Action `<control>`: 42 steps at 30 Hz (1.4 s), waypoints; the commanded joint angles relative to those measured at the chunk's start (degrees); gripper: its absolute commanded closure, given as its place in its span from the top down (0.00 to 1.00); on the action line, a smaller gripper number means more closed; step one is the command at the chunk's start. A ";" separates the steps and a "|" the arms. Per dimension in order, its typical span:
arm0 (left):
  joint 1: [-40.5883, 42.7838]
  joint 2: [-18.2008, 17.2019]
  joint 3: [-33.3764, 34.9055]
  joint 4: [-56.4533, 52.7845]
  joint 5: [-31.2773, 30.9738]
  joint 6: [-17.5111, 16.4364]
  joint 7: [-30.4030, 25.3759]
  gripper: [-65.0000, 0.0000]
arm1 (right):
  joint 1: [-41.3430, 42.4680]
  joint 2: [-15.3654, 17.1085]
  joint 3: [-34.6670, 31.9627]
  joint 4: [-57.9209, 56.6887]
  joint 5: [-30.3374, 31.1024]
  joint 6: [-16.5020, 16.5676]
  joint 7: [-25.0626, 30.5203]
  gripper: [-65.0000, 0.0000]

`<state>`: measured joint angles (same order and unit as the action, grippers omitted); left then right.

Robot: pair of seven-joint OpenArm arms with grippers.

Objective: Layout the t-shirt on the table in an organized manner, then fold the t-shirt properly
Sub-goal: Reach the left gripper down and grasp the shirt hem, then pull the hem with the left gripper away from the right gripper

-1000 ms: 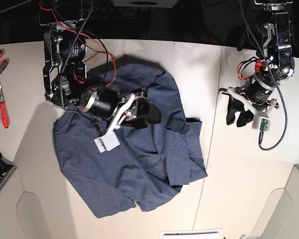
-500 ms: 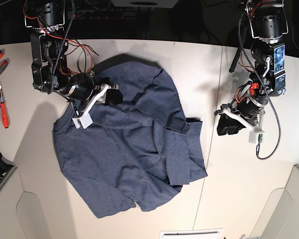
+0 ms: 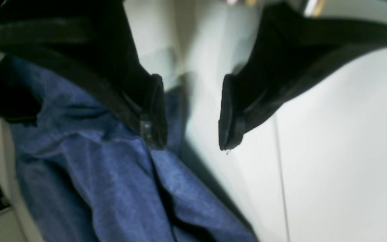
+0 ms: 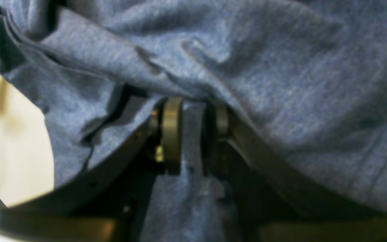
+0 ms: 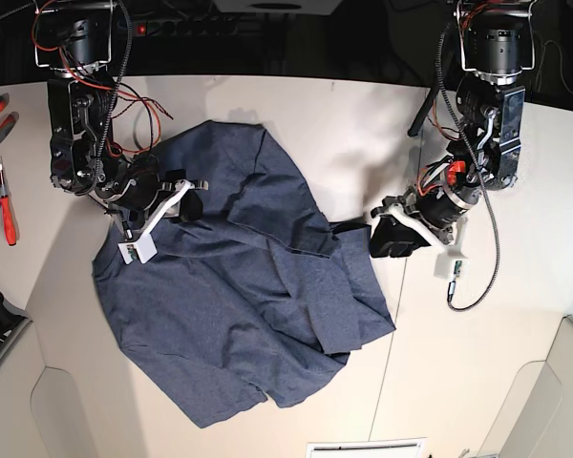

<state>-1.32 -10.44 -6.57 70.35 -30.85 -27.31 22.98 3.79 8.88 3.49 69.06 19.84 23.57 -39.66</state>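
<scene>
Blue crumpled cotton t-shirt (image 5: 239, 296) across off-white table (image 5: 477, 363); right gripper (image 4: 193, 134) pinching its fold, left gripper (image 3: 190, 114) spread beside its edge.

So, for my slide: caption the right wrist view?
Right pincer pinching a fold of the blue t-shirt.

The t-shirt (image 5: 239, 315) is matt, heathered knit cloth. My counter (image 5: 477, 353) is smooth, faintly sheened. My left hand (image 3: 190, 114) has matt black plastic fingers.
</scene>
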 commanded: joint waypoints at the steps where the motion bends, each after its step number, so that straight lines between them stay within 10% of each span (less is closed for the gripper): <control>1: -1.31 -0.50 0.50 0.79 -0.83 -0.11 -1.36 0.44 | -0.35 0.92 0.20 -0.44 -4.59 -2.80 -3.85 0.22; 9: -1.86 1.05 2.91 0.72 5.14 2.03 -4.22 0.43 | -0.35 0.92 0.20 -0.42 -4.37 -2.80 -3.85 0.22; 16: -1.81 0.92 4.33 0.48 5.90 4.26 -3.43 0.28 | -0.35 0.92 0.20 -0.42 -4.37 -2.78 -3.85 0.22; 20: -1.84 0.94 6.56 0.02 6.08 4.33 -3.54 0.02 | -0.37 0.92 0.20 -0.42 -4.39 -2.80 -3.85 0.22; 27: -2.32 0.74 8.04 0.02 8.55 4.13 -4.83 0.00 | -0.35 0.92 0.20 -0.42 -4.39 -2.80 -3.82 0.22; 42: -22.80 -12.85 8.04 0.11 13.05 11.91 -1.99 0.00 | -0.52 0.92 0.20 -0.42 -5.44 -2.84 -4.50 0.22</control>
<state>-22.39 -22.50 1.80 69.41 -17.47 -15.70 22.61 3.79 8.91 3.49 69.08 19.20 23.53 -39.66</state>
